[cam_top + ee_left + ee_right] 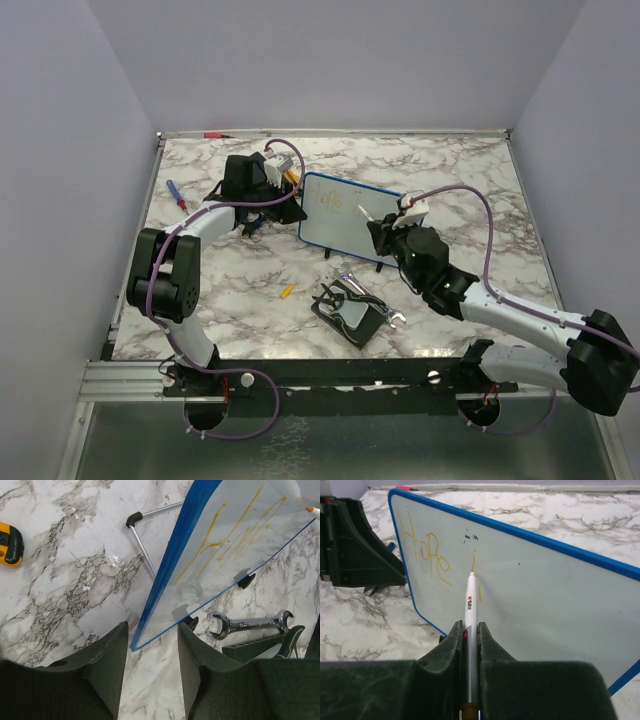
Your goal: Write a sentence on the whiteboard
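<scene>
Writing underway | right tool clamped narrow on slim white marker pen, tip at blue-rimmed white whiteboard propped tilted on marble bench, just right of faint orange sentence | left tool part open, straddling board's corner, ready to steady it

Robot lab cell, plain grey walls round marble-patterned tabletop, aluminium rail

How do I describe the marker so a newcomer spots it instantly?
Start at the blue-rimmed whiteboard mid-table. The right pincer reaches to its face, gripping the marker: a slim white barrel, tip by the orange writing, the only pen-shaped thing held.
</scene>
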Controlling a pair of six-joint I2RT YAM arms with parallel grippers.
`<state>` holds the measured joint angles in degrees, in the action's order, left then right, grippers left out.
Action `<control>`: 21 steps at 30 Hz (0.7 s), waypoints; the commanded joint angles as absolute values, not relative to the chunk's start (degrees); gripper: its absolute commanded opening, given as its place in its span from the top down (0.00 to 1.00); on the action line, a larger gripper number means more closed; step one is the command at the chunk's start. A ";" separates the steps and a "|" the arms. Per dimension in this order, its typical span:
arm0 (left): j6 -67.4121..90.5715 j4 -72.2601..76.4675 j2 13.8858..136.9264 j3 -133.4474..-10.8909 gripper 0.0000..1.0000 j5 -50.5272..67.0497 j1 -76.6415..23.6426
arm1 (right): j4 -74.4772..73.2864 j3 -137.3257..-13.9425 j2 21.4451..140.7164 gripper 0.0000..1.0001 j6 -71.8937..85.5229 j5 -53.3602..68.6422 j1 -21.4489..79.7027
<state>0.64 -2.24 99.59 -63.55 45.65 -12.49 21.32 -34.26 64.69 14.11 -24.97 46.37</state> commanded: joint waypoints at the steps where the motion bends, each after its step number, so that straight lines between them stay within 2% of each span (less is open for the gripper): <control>1: 1.56 -1.08 100.24 -64.58 0.56 44.74 -12.96 | 21.41 -32.80 59.78 1.00 12.68 -22.29 45.97; 7: 1.67 -1.13 100.17 -64.53 0.58 44.15 -13.48 | 16.56 -32.23 58.29 1.00 14.90 -26.26 45.97; 21: 1.58 -1.14 100.21 -64.42 0.61 43.76 -14.07 | 18.02 -31.88 61.78 1.00 16.12 -29.46 45.97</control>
